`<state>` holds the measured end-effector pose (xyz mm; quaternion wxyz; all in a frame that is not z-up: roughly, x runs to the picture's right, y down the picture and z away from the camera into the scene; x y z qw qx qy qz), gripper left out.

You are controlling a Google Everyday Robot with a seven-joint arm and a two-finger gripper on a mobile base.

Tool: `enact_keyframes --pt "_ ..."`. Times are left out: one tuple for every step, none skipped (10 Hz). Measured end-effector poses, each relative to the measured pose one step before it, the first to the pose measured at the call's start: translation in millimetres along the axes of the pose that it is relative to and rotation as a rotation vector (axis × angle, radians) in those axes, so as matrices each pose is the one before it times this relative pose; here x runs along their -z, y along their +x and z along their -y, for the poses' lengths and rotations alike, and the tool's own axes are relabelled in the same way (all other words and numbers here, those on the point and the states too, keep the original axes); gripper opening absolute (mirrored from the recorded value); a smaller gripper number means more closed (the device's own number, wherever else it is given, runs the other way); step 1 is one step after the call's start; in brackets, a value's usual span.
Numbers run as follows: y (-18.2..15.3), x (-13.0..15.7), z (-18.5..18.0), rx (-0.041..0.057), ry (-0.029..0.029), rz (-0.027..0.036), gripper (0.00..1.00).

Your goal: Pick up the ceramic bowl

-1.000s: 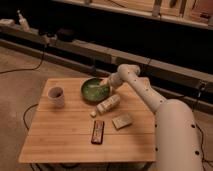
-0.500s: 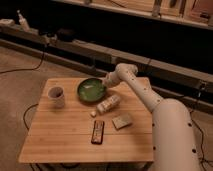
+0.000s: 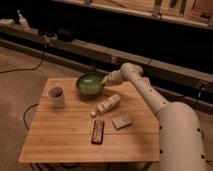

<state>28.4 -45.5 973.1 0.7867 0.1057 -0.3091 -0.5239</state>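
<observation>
Bowl (image 3: 90, 83) shifted left w/ hand (image 3: 104, 80) at rim

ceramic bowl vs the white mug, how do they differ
The ceramic bowl is green, wide and shallow; the white mug is narrower and taller, with a dark inside. The bowl is held just above the far edge of the wooden table, the mug near its left edge. The gripper is at the bowl's right rim; nothing is at the mug. Both are open-topped, but only the mug stands on the table.
</observation>
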Motion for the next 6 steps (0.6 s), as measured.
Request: enact_keyframes --pt "5.23 16.58 2.88 0.01582 0.01129 -0.02375 0.0" --pt "1.7 20.66 3.57 0.02819 0.0051 -0.01565 0.0" --pt "-0.66 14.74 2.32 0.01709 -0.00141 -0.00165 0.0" --pt "-4.77 20.08 2.91 0.01668 -0.00636 0.01583 0.0" --pt "-3.86 19.27 1.75 0.00872 -0.00517 0.0142 0.0" --pt "-1.01 2.21 -0.17 0.00151 -0.00166 0.00287 0.0"
